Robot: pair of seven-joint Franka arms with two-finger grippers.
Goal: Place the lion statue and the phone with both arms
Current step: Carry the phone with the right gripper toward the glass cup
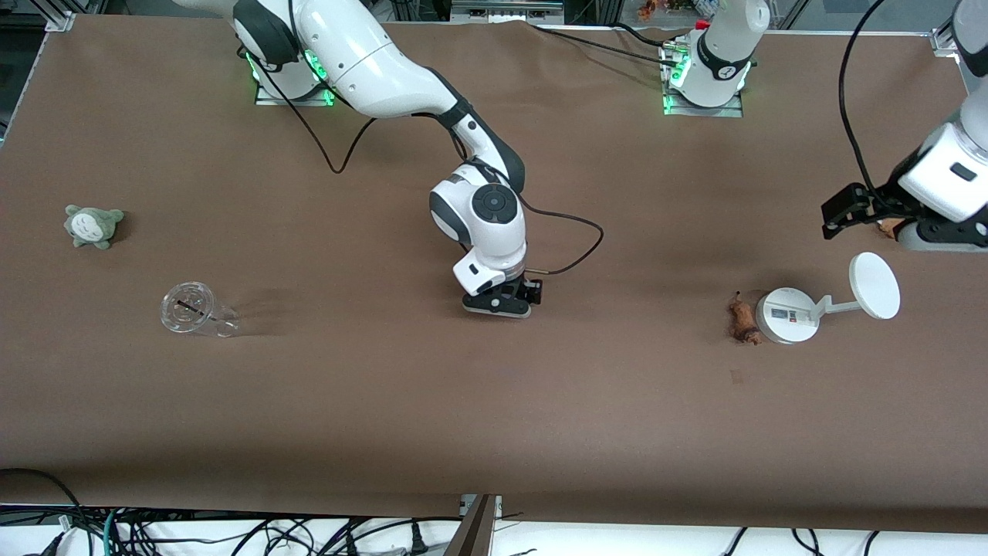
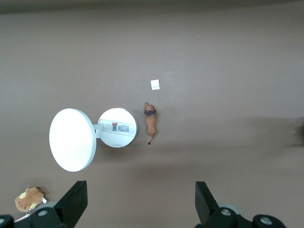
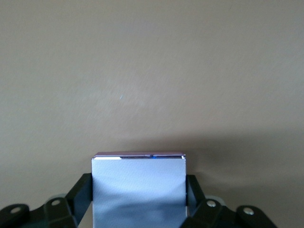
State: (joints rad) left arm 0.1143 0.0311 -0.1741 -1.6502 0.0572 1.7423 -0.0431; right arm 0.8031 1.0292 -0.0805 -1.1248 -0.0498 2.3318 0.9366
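The phone (image 3: 137, 183), a pale lavender slab with a purple edge, sits between the fingers of my right gripper (image 3: 138, 202). That gripper (image 1: 499, 303) is shut on it, low over the middle of the table, and the hand hides the phone in the front view. The lion statue (image 1: 743, 320), small and reddish-brown, lies on the table against the white stand's round base (image 1: 787, 315). It also shows in the left wrist view (image 2: 151, 122). My left gripper (image 1: 837, 216) is open and empty, up over the left arm's end of the table; it shows wide open in its own wrist view (image 2: 141, 204).
The stand's white disc (image 1: 874, 285) sticks out toward the left arm's end. A tan plush toy (image 2: 29, 198) lies under the left arm. A grey-green plush (image 1: 93, 225) and a clear upright cup sit toward the right arm's end. A small white scrap (image 2: 155, 84) lies near the lion.
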